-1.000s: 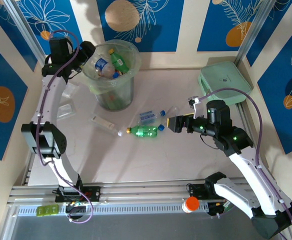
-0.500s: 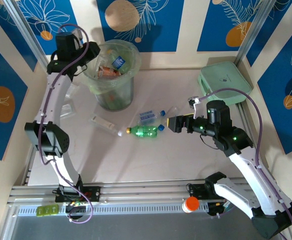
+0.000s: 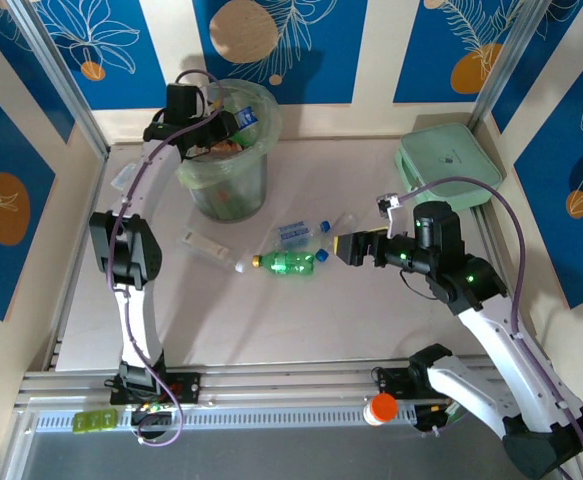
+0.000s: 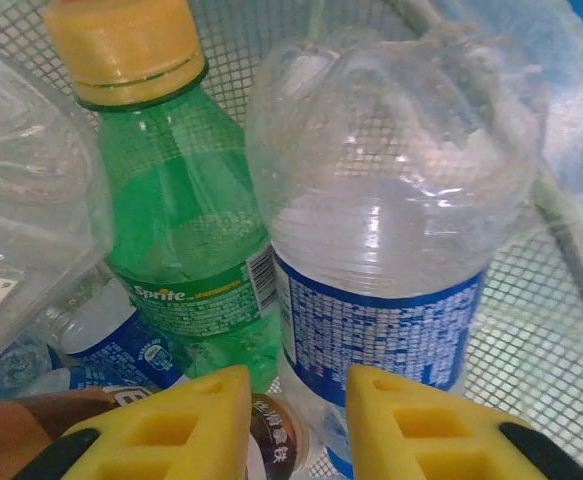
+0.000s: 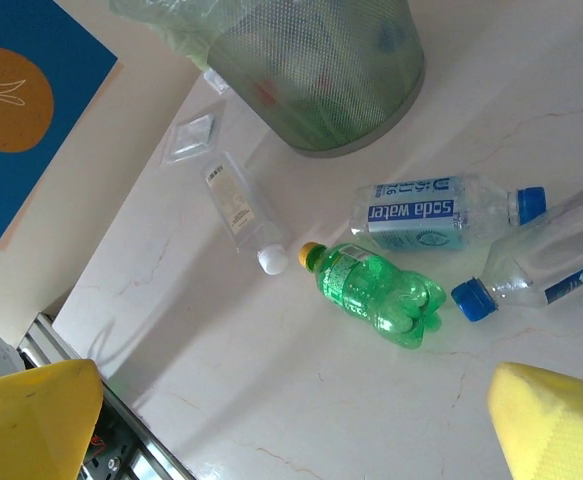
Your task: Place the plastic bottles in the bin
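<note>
Plastic bottles [image 3: 289, 263] lying on the table [image 3: 301, 330] just in front of the bin [image 3: 221, 190]. Right gripper [image 3: 343, 247] beside them, spread wide, holding nothing. More bottles inside the bin. Left gripper [image 4: 296, 400] in among those, nearly closed, grip unclear.

Green bottle [image 3: 289, 263] lying on table [image 3: 301, 330] near bin [image 3: 233, 190].

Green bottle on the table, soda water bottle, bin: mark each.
green bottle [image 5: 381, 297], right wrist view, body
soda water bottle [image 5: 416, 212], right wrist view, label
bin [image 3: 229, 190], top external view, wall
</note>
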